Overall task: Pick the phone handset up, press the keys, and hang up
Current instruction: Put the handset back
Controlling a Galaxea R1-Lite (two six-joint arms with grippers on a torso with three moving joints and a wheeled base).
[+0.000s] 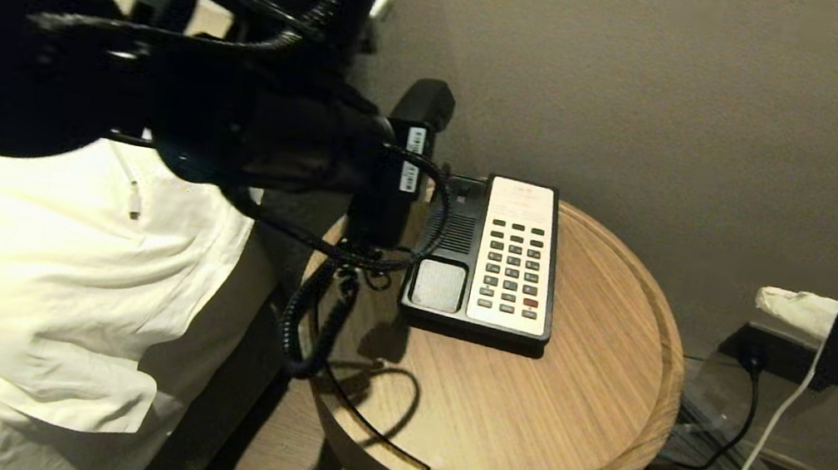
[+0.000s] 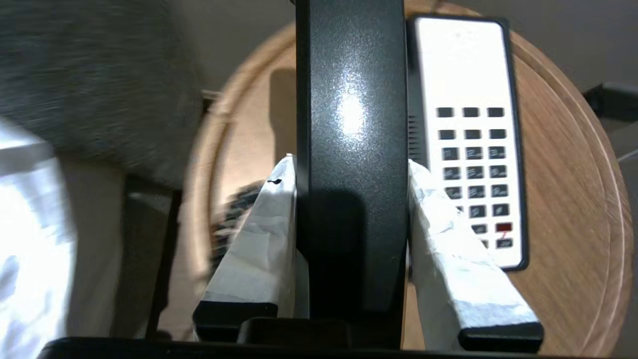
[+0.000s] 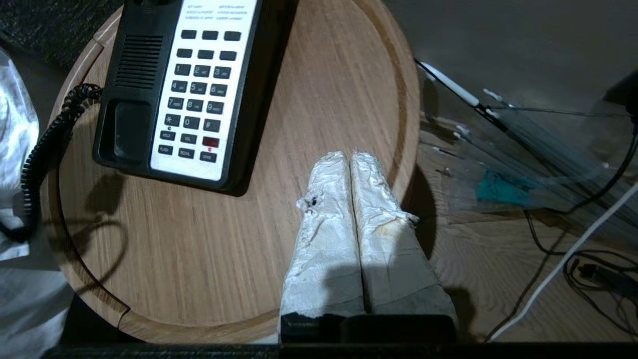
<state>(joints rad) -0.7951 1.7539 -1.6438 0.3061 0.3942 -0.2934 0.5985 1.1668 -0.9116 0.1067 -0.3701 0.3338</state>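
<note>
Left gripper (image 2: 351, 199) pinches the phone handset (image 2: 351, 124) mid-shaft, off its cradle above the round table's (image 1: 570, 393) left edge — rigid, glossy, likely slippery, cord tugging. Right gripper (image 3: 355, 199) pressed together — near the right edge.

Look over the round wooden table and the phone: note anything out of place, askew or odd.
The phone handset is off its cradle, clamped in the left tool above the table. Its coiled cord droops over the table's edge. The right tool is shut near the table's right edge. Nothing is spilled or damaged.
</note>
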